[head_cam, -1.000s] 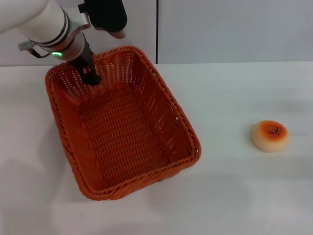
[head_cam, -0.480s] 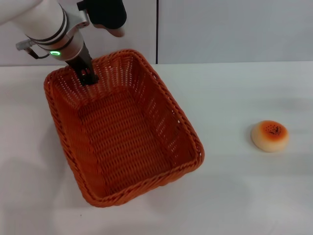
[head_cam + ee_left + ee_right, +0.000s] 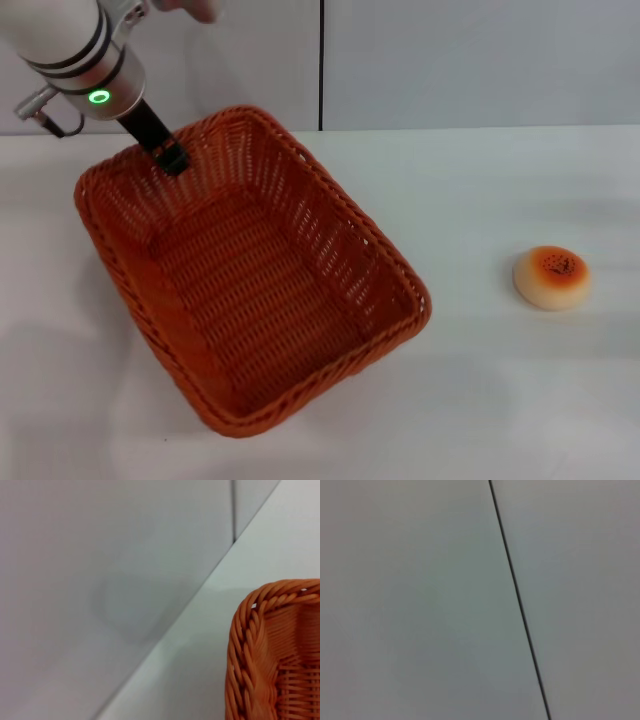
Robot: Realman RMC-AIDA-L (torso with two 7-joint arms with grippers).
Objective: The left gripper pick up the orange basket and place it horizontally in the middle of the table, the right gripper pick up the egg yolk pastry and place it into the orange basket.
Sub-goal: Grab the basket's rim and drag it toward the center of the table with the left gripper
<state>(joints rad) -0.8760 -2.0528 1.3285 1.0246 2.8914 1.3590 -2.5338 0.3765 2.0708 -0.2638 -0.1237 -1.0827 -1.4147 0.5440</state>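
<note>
The orange basket lies at the left and centre of the head view, long axis running diagonally from far left to near right, and looks lifted and tilted. My left gripper is shut on the basket's far rim, one black finger showing inside the wall below the green ring light. The left wrist view shows only a braided corner of the orange basket above the table. The egg yolk pastry sits alone on the white table at the right, well apart from the basket. My right gripper is out of view.
A pale wall with a dark vertical seam stands behind the table's far edge. In the right wrist view there is only that wall and the seam. Bare tabletop lies between basket and pastry.
My left arm has risen and shifted left, taking the basket's far rim with it. The basket looks larger and its near corner has swung toward the front right. The pastry has not moved.
</note>
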